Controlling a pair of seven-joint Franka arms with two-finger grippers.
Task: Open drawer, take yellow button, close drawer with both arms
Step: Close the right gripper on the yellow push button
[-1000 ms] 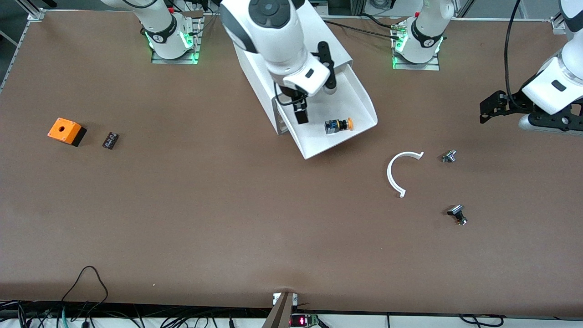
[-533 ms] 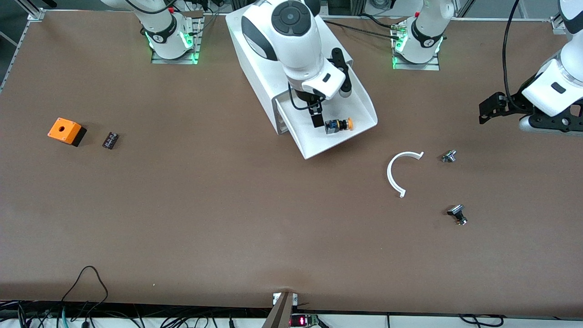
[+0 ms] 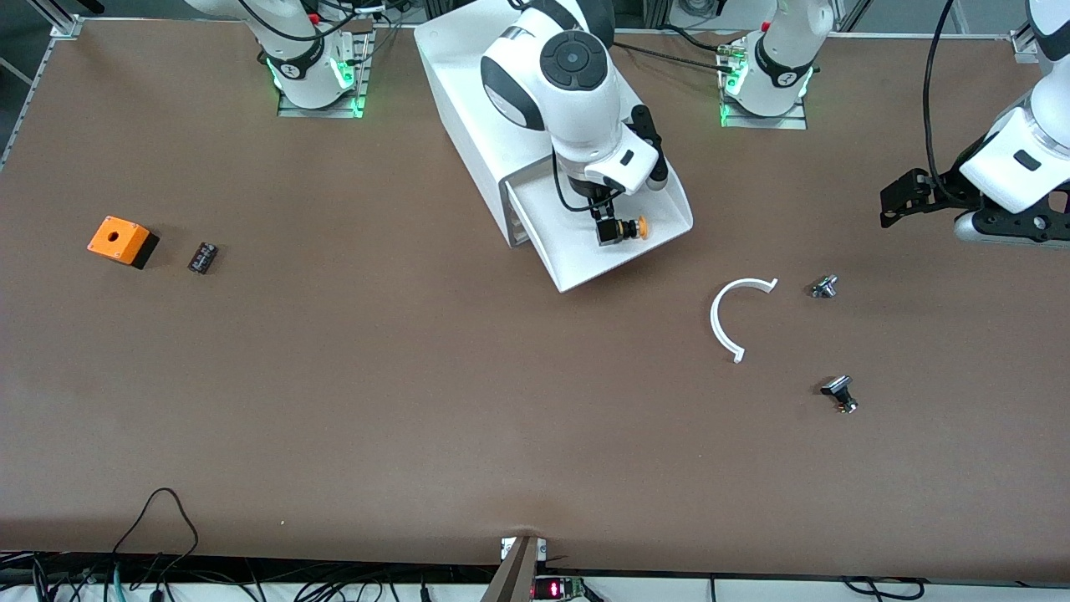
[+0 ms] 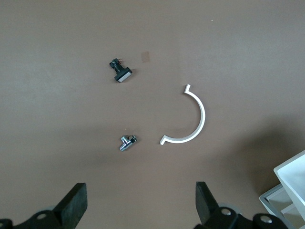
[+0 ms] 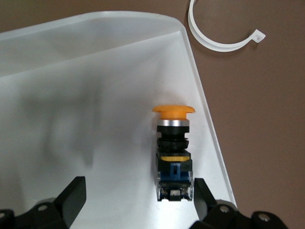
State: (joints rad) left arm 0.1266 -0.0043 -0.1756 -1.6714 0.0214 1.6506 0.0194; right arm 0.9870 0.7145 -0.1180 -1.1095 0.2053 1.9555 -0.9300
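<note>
over the open drawer [image 3: 577, 251], right end effector [image 5: 138, 200] spread, button [image 5: 174, 152] seemingly ungripped

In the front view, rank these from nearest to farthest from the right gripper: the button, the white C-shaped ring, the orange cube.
Measured from the right gripper, over the open drawer:
1. The button, in the drawer directly under the gripper.
2. The white C-shaped ring, on the table toward the left arm's end.
3. The orange cube, toward the right arm's end.
</note>
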